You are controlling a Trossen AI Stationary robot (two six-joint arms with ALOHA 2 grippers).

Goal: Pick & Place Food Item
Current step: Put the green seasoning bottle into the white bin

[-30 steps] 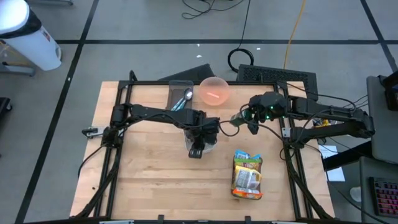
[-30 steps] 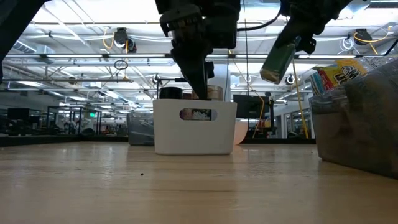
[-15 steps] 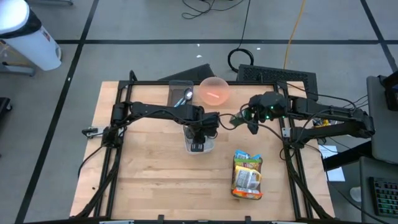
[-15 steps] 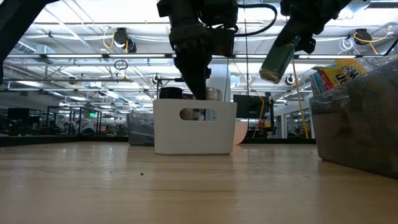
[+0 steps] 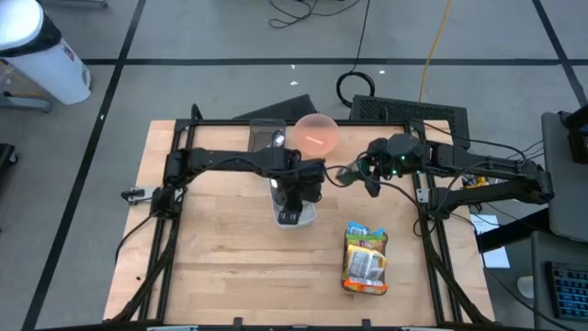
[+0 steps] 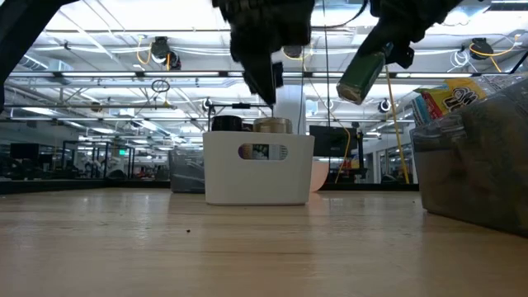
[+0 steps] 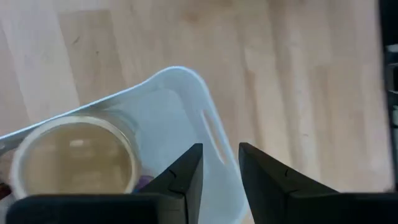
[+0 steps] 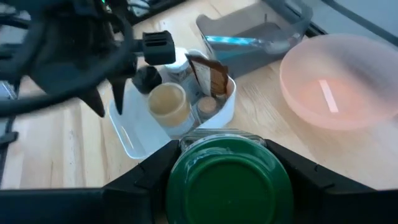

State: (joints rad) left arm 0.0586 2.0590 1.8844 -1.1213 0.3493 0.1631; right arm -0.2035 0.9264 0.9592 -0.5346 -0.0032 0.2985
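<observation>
The right tool grips a green-lidded jar in the air at three o'clock of the white bin — carrying step. Next: move over the bin's free space, lower, release. The left tool hovers above the bin, slightly parted, empty.

left pincer over the white bin; bare wood nearer the front

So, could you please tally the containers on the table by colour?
White: 1, the bin
Pink: 1, the bowl
Grey: 2, the tray and the bin of snack bags
Total: 4
</observation>
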